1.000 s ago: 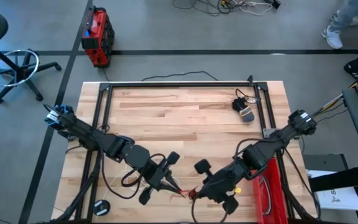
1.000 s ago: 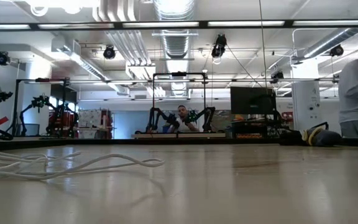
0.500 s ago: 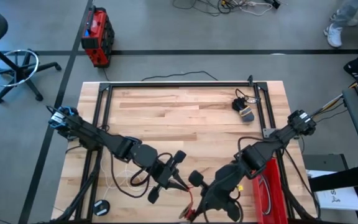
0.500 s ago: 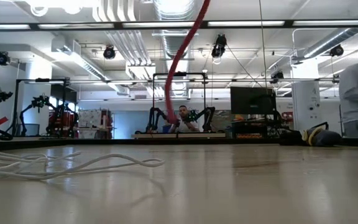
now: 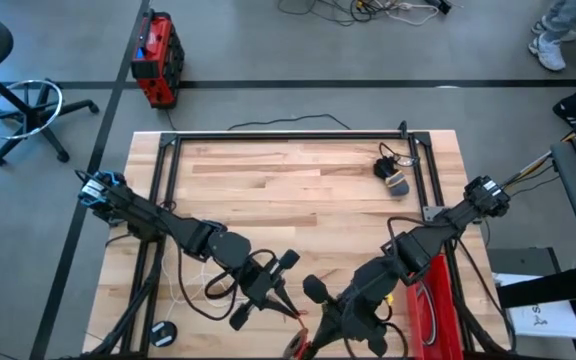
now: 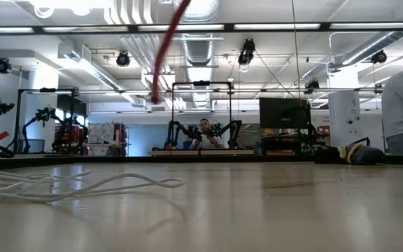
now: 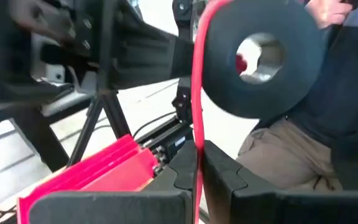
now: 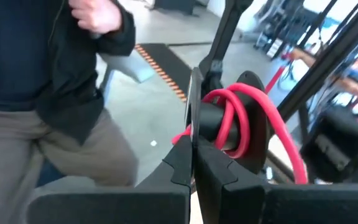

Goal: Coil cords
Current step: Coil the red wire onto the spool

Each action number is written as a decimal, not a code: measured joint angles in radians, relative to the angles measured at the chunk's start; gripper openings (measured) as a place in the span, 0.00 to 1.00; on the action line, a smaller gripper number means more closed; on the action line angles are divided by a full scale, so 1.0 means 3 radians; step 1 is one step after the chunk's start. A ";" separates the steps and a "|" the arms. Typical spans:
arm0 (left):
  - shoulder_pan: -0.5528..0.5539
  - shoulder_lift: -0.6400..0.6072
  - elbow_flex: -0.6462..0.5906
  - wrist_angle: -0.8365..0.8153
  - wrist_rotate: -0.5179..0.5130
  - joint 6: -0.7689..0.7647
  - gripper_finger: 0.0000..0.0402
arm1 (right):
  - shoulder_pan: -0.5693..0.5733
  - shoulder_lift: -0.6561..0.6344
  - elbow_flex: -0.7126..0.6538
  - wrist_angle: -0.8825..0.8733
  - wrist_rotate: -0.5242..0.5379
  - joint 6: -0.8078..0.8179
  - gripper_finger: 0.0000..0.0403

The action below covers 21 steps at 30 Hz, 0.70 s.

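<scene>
The left gripper (image 7: 197, 165) pinches the red cord (image 7: 195, 93), which rises straight from its fingers. The right gripper (image 8: 194, 163) is pressed together, red loops wound on a dark spool (image 8: 229, 124) ahead. Both work at the table's (image 5: 298, 180) near edge, while the white cord (image 6: 54, 185) lies loose on the wood.

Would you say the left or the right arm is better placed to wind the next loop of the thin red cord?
Probably the right: its end effector sits by the red cord looped on the dark round spool.
</scene>
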 joint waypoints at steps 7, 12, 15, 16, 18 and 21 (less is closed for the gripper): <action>0.0001 0.0222 -0.0019 0.0241 0.0008 -0.0028 0.03 | -0.0010 0.0000 0.0001 0.0293 0.0011 -0.0100 0.00; 0.0001 0.0321 -0.0018 0.0356 0.0079 -0.0163 0.02 | -0.0009 -0.0020 0.0001 0.0349 0.0222 -0.0103 0.00; 0.0001 0.0328 -0.0020 0.0331 0.0174 -0.0269 0.02 | -0.0009 -0.0065 0.0000 0.0301 0.0334 -0.0086 0.00; -0.0001 0.0328 -0.0020 0.0330 0.0199 -0.0312 0.02 | -0.0006 -0.0091 0.0000 0.0257 0.0397 -0.0067 0.00; -0.0017 0.0302 -0.0020 0.0313 0.0245 -0.0382 0.03 | -0.0002 -0.0159 -0.0001 0.0151 0.0489 0.0002 0.00; -0.0038 0.0257 -0.0025 0.0281 0.0254 -0.0453 0.04 | 0.0003 -0.0276 0.0004 -0.0144 0.0688 0.0156 0.00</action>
